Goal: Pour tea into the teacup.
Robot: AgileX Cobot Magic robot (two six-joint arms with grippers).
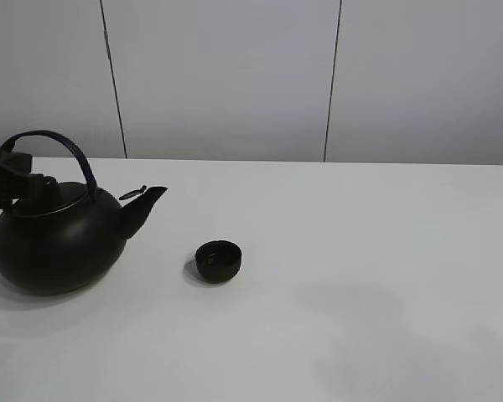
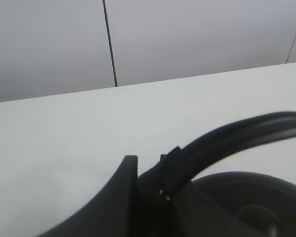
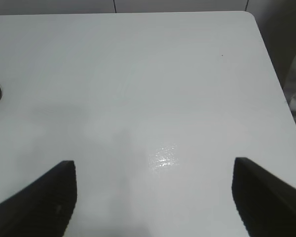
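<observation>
While the left hand [image 1: 21,172] is clenching the kettle [image 1: 59,239] handle, the right hand [image 3: 153,197] is hovering released over bare bench [image 1: 360,251]; one kettle, one teacup [image 1: 218,260] sitting just beside the spout.

No readable text, labels or numbers anywhere.

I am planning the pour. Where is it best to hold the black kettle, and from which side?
Probably by the arched handle, at its end opposite the spout. The left pincer is closed on the handle there. This keeps the spout free toward the teacup.
</observation>
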